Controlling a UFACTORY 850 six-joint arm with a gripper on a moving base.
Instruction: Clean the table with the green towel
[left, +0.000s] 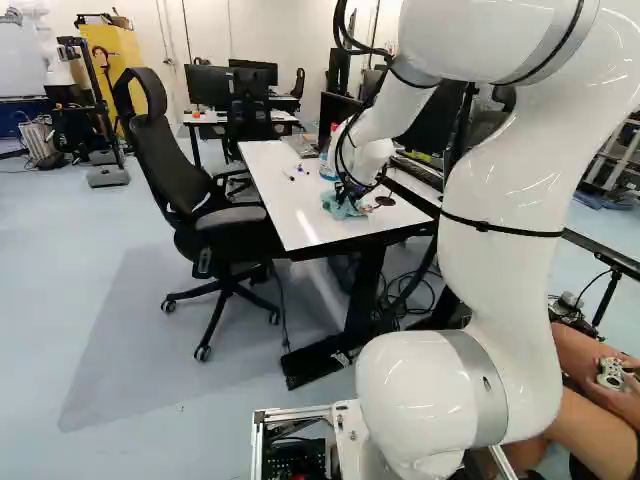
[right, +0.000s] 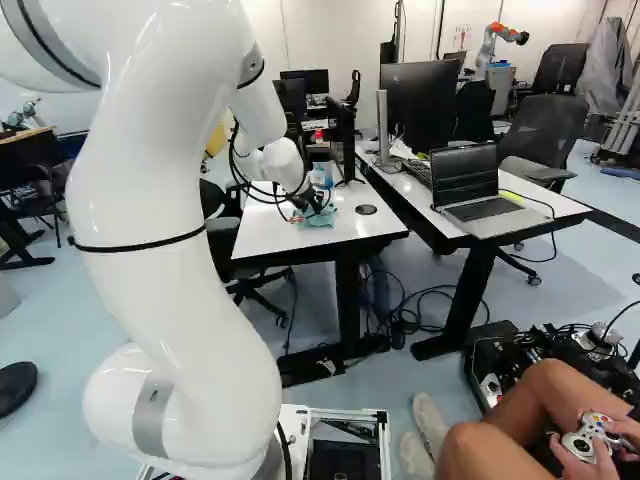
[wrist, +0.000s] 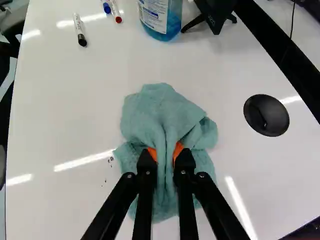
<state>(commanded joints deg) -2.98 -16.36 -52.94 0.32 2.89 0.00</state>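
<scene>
Tbl (wrist: 70, 125): 3 markers (wrist: 79, 29), 1 btl (wrist: 162, 31), 1 towel (wrist: 155, 112) btwn 2 fingers (left: 346, 195)

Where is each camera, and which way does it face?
Left base view: on the base, behind the arm to its left, facing ahead; arm at right.
Right base view: behind it to its right, facing likewise; arm at left.
Wrist view: on the wrist, looking along the fingers at the towel.
All three share towel and table.

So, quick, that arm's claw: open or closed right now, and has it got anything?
End effector: closed, holding the green towel, a fold of it pinched between the two fingers.
</scene>
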